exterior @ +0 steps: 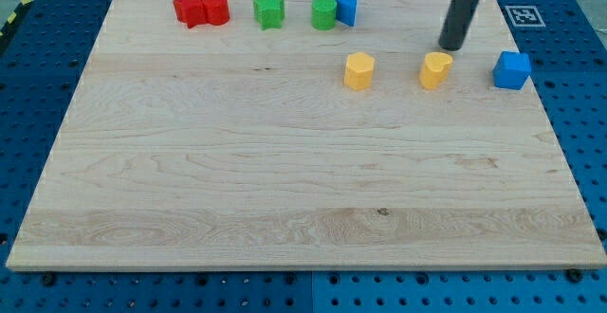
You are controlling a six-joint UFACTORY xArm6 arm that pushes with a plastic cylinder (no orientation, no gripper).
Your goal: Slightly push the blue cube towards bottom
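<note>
As the blue cube (511, 70) sits at the desk's (285, 180) far right edge, we judge it light, rigid, apt to slide or twist. Contact: its far face, centred. My tip (451, 47), without fingers, stands left of the cube, just behind the yellow block (436, 69).

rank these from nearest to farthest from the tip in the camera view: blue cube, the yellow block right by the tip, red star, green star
From my tip:
1. yellow block, just below it
2. blue cube, toward the view's right
3. green star, toward the view's left
4. red star, farthest left
</note>
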